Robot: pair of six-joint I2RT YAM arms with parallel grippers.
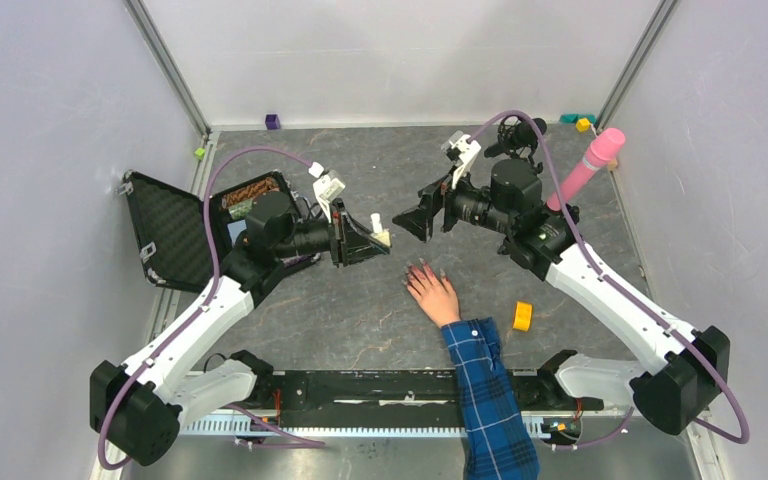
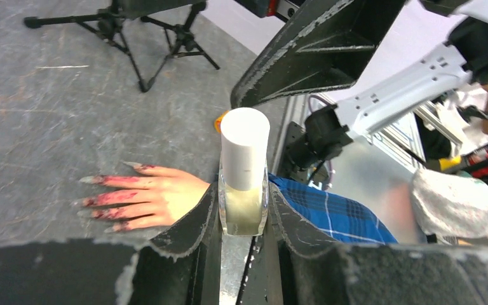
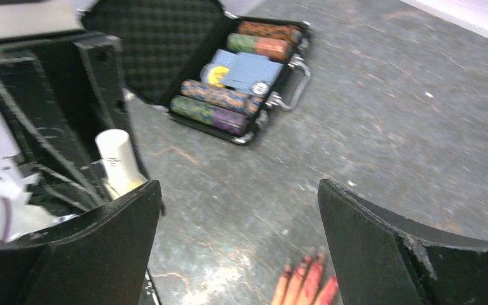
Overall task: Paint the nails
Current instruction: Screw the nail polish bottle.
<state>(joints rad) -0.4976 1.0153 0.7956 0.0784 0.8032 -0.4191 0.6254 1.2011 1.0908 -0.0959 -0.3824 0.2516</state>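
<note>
Near me, at 6 o'clock, a blue plaid sleeve [image 1: 485,390] comes in over the table edge. Its pale hand [image 1: 433,295] lies flat mid-table on the grey table [image 1: 360,320], fingers spread twd 11 o'clock. I think that's so the tiny dark-pink nails [image 1: 422,267] face up for painting.

Just past the nails, at 10 o'clock of the hand, my L pincer [image 1: 380,238] is clamped on the small clear bottle w/ a tall white cap [image 2: 244,171], cap up. My guess: upright so it won't spill & the cap can be grabbed.

The R pincer [image 1: 410,220], at 12 o'clock of the hand, faces the bottle w/ its jaws wide apart, nothing in them.

Far off at 9 o'clock sits an open black case [image 1: 175,235]. At 2 o'clock there's a pink tube [image 1: 592,165].
</note>
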